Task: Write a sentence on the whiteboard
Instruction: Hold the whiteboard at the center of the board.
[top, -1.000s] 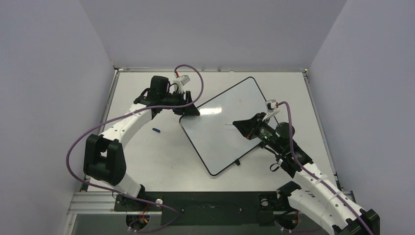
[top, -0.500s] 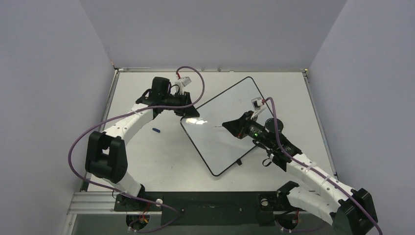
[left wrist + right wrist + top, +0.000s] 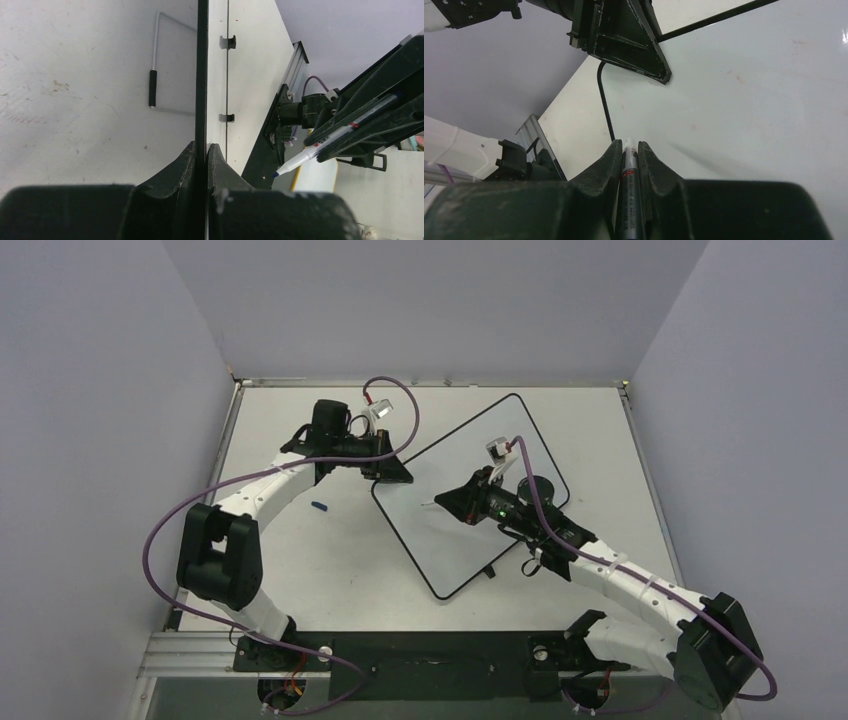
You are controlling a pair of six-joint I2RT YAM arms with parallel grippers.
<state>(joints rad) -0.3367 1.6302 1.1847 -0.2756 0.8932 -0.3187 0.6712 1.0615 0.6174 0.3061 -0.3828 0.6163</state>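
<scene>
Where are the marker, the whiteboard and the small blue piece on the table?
marker (image 3: 629,172): right wrist view, on its barrel.
whiteboard (image 3: 445,545): top external view, bare white surface.
small blue piece (image 3: 320,506): top external view, its middle.

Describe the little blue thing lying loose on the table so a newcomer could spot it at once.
On the white table, find the whiteboard lying skewed like a diamond. Left of its left corner, close by the left arm's white forearm, lies a small dark blue piece, perhaps a marker cap. It is the only small blue thing there, lying apart from the board.
</scene>
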